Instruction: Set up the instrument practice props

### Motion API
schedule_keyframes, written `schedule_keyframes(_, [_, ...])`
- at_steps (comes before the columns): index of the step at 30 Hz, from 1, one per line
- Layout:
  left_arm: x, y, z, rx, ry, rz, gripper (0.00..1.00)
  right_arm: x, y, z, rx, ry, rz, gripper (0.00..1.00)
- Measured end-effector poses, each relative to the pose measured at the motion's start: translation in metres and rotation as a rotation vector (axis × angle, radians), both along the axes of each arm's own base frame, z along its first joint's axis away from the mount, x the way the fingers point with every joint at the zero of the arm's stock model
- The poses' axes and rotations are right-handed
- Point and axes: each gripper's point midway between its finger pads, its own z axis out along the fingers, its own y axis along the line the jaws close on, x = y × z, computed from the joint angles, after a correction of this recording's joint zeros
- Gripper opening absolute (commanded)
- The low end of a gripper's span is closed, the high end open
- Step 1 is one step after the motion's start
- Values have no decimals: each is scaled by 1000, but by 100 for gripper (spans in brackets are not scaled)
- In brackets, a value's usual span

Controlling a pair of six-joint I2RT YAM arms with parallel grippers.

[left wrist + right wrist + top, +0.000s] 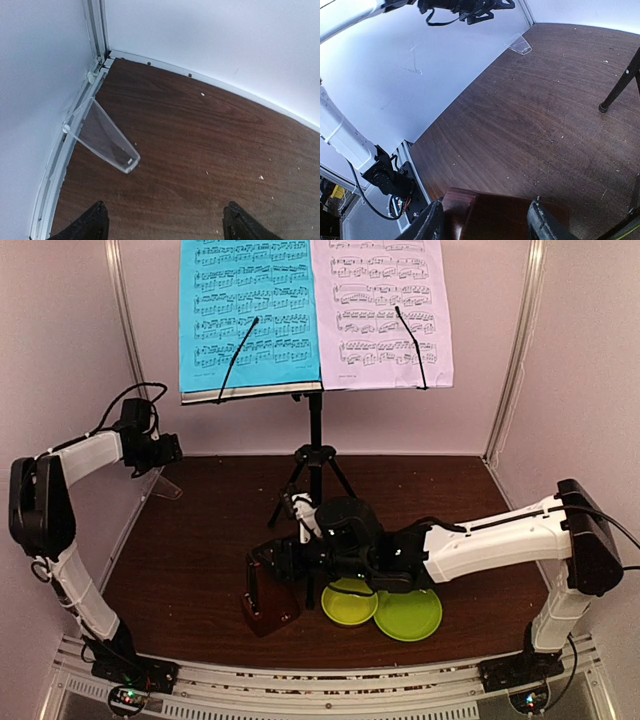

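Observation:
The black music stand [316, 430] rises at the back on tripod legs. On its desk lean a cyan sheet [250, 310] and a pale lilac sheet [385, 310] of printed music, each under a black retaining arm. The small brown metronome [268, 598] stands at the front centre of the table. My right gripper [285, 565] is opening at it; in the right wrist view its dark wood body [490, 215] shows between the fingers. My left gripper [170, 452] hovers open and empty by the left wall, and its wrist view shows bare wood between the fingertips [97, 222].
A clear plastic wedge-shaped piece [107, 137] lies against the left wall rail [75, 125], just ahead of the left gripper. A lime-green bowl [348, 602] and a lime-green plate [410, 617] sit under the right forearm. One stand leg [620, 85] reaches toward the right gripper.

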Motion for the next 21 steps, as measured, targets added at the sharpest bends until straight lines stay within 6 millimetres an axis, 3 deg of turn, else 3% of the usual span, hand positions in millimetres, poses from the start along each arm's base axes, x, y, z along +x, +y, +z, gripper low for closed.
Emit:
schedule_keyframes(4, [46,27,-23,-29,58,18,86,0,1,1,-10,2,4,57])
schedule_keyframes(8, [78,55,-39,-18,82,33,88,-2,1,1,-21,3,13,57])
schedule_keyframes(14, [108,85,-42,34,78,31,91,-3,1,1,-27,4,19,57])
schedule_keyframes(16, [116,94,-41,46,65,32,96,-3,1,1,-29,5,19,57])
schedule_keyframes(21, [125,116,-61,26,82,35,98,-3,1,1,-32,6,19,57])
